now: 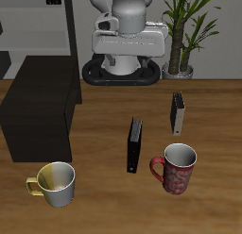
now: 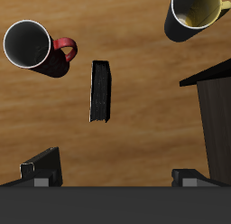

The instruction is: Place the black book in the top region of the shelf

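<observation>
The black book [image 1: 135, 145] stands on its edge on the wooden table, between the shelf and the red mug. It also shows in the wrist view [image 2: 100, 90], seen from above as a slim black slab. The shelf [image 1: 40, 108] is a large, very dark box at the table's side; one corner of it shows in the wrist view [image 2: 215, 110]. My gripper [image 2: 117, 173] is open and empty, high above the table, with the book below and ahead of its fingertips [image 2: 41, 166]. It touches nothing.
A red mug [image 1: 177, 169] stands beside the book near the table's front edge. A yellow mug [image 1: 55, 183] stands in front of the shelf. A shorter dark book with pale edges [image 1: 177, 113] stands farther back. A potted plant [image 1: 189, 30] is behind the table.
</observation>
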Robot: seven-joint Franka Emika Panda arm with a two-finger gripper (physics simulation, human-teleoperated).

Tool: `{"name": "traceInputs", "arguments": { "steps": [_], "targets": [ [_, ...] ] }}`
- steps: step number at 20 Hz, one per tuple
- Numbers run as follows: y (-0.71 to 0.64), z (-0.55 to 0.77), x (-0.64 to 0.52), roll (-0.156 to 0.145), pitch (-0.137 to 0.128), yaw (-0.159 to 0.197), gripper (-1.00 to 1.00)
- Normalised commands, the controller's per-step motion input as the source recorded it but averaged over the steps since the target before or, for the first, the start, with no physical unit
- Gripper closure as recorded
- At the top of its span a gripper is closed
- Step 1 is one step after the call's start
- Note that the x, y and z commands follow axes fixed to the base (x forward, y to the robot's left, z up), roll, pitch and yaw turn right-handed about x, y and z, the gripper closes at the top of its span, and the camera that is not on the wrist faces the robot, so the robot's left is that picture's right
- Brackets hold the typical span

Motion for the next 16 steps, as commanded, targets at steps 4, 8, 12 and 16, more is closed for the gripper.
{"name": "traceInputs", "arguments": {
  "steps": [4, 8, 12, 16],
  "targets": [
    [0.33, -0.05, 0.28, -0.028, 0.005, 0.005, -1.00],
    [0.27, 0.04, 0.37, -0.010, -0.043, 0.027, -1.00],
    [0.04, -0.06, 0.22, -0.005, -0.077, 0.050, -1.00],
    [-0.10, -0.19, 0.20, -0.005, 0.001, -0.011, -1.00]
  ]
}}
